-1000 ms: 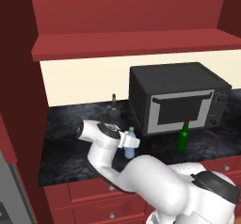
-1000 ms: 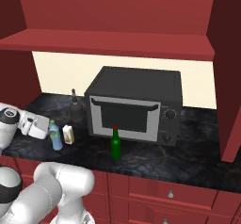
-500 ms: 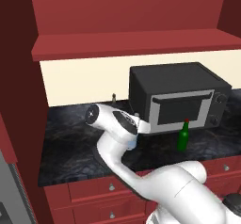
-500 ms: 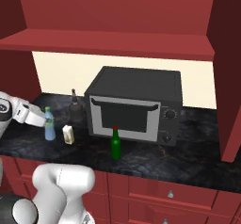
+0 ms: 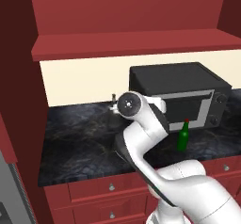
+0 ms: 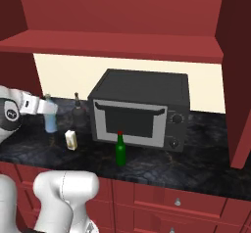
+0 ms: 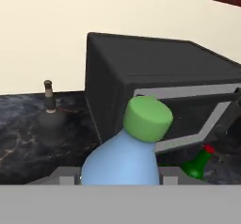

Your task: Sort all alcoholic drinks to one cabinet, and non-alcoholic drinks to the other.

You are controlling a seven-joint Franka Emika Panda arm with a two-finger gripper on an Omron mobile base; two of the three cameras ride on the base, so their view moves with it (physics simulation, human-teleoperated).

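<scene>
1. Near the left end of the counter [image 6: 196, 163], raised above its dark marbled top, the gripper [image 7: 120, 180] is closed around a slim clear-blue plastic bottle [image 7: 123, 159] with a green cap; the bottle rises between the fingers in the hand view.
2. Seen from the right base view, that blue bottle [image 6: 50, 114] is held upright at the end of the white arm, off the counter surface, left of the microwave.
3. Just beside it, toward the back edge of the counter, stands a squat dark bottle [image 6: 78, 114] with a thin neck, close to the microwave's left side.
4. Toward the front edge, below the held bottle, a small white-and-yellow carton [image 6: 71, 140] stands upright on the counter.
5. Further right, a slim green bottle [image 6: 120, 150] with a red cap stands upright in front of the microwave door, near the front edge.
6. Behind it, the black microwave [image 6: 142, 109] sits against the cream back wall, its door closed.
7. Above the counter run red cabinets [image 6: 117, 11]; red drawers with small round knobs line the front below it.
</scene>
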